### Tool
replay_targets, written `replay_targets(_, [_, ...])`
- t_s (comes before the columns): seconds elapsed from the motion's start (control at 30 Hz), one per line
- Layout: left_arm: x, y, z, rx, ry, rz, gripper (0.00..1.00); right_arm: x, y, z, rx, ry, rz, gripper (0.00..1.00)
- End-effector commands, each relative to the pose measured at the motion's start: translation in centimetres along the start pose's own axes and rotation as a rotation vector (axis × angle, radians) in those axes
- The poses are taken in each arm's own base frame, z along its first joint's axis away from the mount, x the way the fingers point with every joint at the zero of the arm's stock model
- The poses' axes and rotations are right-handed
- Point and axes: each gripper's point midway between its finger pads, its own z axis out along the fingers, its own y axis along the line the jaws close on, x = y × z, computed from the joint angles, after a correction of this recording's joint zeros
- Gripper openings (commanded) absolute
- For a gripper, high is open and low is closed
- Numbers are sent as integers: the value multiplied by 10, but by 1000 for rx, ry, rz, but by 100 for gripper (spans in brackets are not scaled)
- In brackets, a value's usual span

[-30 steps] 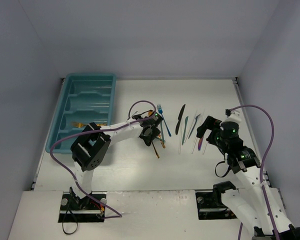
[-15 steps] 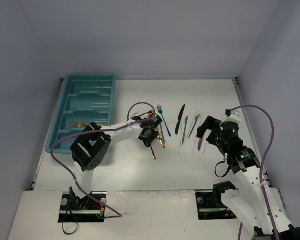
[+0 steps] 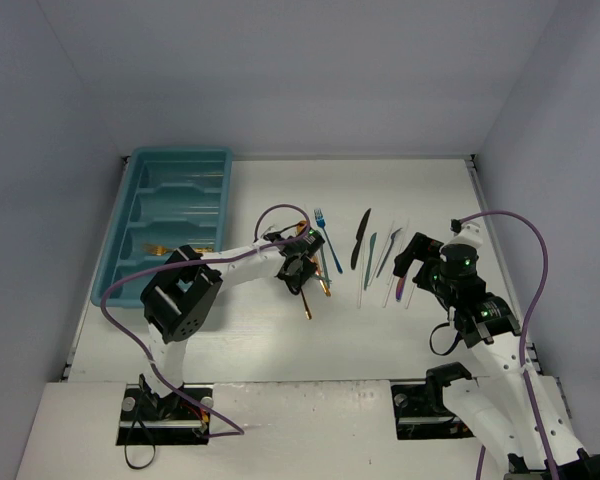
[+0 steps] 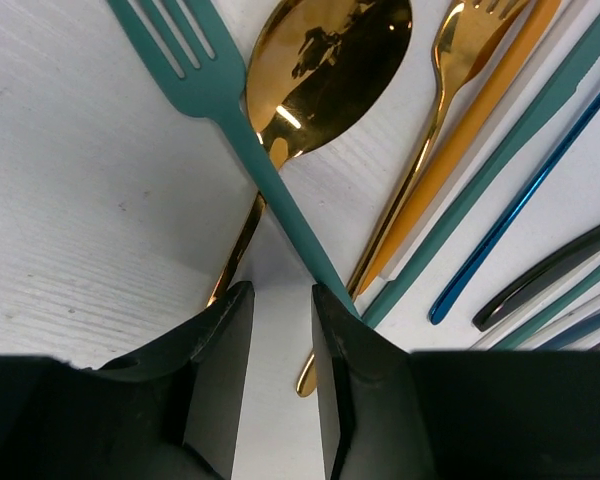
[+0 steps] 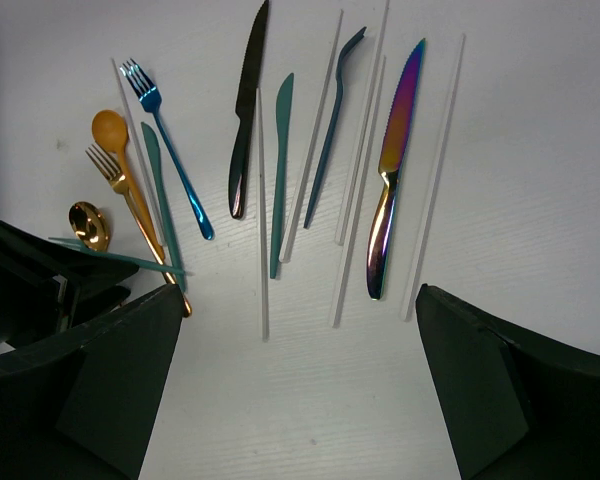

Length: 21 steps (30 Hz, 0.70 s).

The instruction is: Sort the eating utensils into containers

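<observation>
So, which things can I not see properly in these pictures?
Top view: the left arm covers the tray's near right corner; the gold piece inside is too small to name.
Left wrist view: the fingers of the left tool hide the handle ends of the teal fork and gold spoon; the frame edges cut off the other utensils.

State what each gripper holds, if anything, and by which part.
Nothing. The left gripper is open, table and the end of the gold fork's handle showing in its gap; the teal fork merely ends beside one fingertip. The right gripper is open and empty.
</observation>
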Motion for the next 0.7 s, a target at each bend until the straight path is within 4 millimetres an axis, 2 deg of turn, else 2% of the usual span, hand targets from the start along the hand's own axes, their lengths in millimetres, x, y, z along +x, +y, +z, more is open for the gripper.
replay_targets(0.0, [-20, -12, -29, 56, -54, -8, 36, -11, -1, 1, 11, -45, 5, 100])
replay_targets(0.13, [-30, -18, -37, 81, -87, -26, 41, -11, -1, 0, 9, -47, 5, 100])
replay_targets(0.47, [-31, -15, -11, 26, -69, -59, 41, -11, -1, 1, 11, -45, 6, 100])
replay_targets(0.67, [-37, -20, -7, 31, -81, -71, 41, -11, 0, 1, 10, -44, 5, 100])
